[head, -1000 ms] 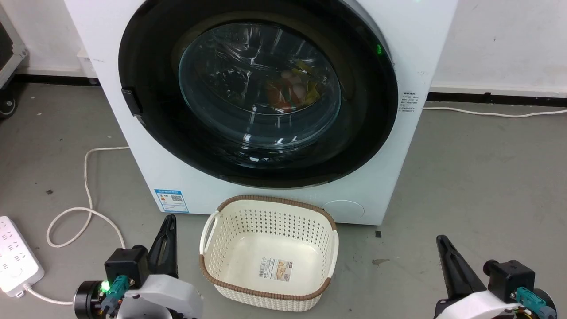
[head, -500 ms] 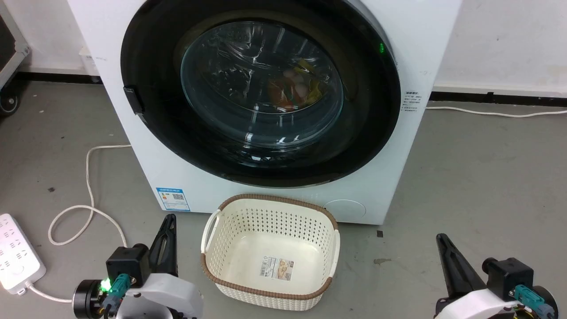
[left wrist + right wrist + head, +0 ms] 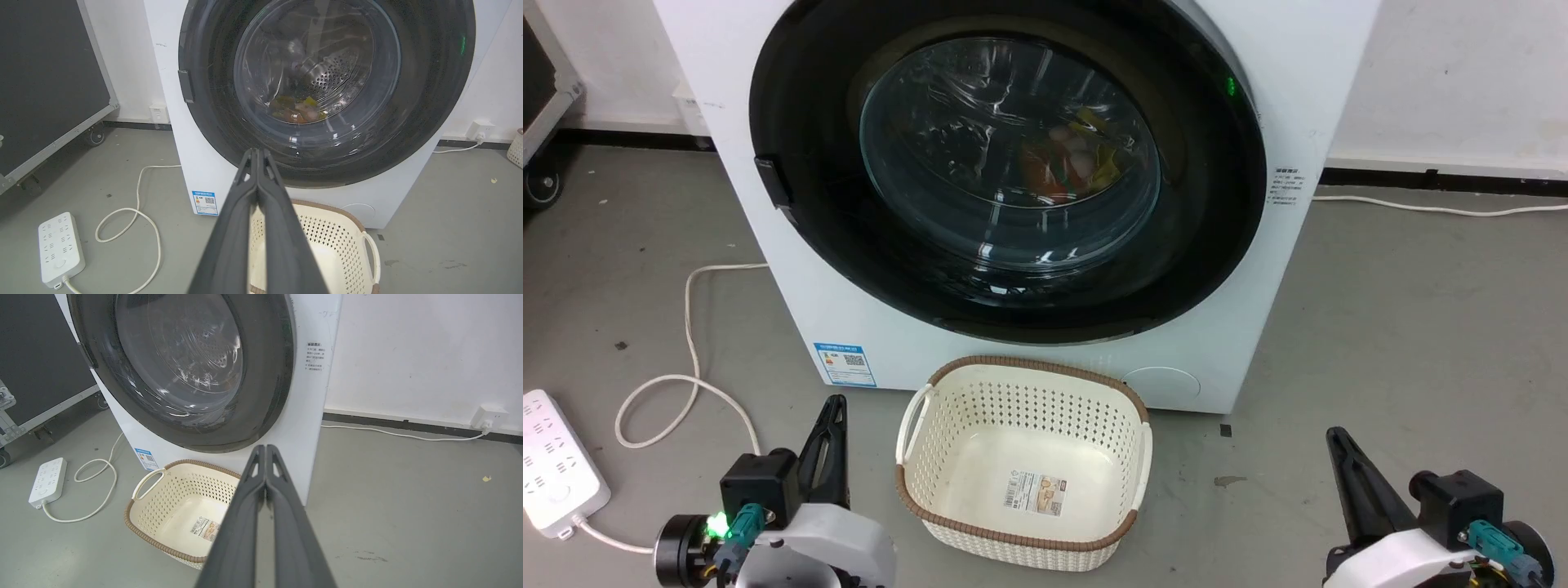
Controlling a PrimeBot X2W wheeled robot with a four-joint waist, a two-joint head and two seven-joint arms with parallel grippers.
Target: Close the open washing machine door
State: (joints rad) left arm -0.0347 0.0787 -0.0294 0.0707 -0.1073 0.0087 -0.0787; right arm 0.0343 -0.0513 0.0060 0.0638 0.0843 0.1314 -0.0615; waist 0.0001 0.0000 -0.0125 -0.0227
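My head view drifted, nothing else: the glossy black round glass door (image 3: 1009,155) lies flush on the white front-loading washing machine (image 3: 849,327), left gripper (image 3: 834,408) and right gripper (image 3: 1334,438) pinched together empty, so done, I reckon.

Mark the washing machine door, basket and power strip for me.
washing machine door (image 3: 1009,163), head view, on the glass window.
basket (image 3: 1013,554), head view, on the near perforated wall.
power strip (image 3: 560,465), head view, on its white top face.
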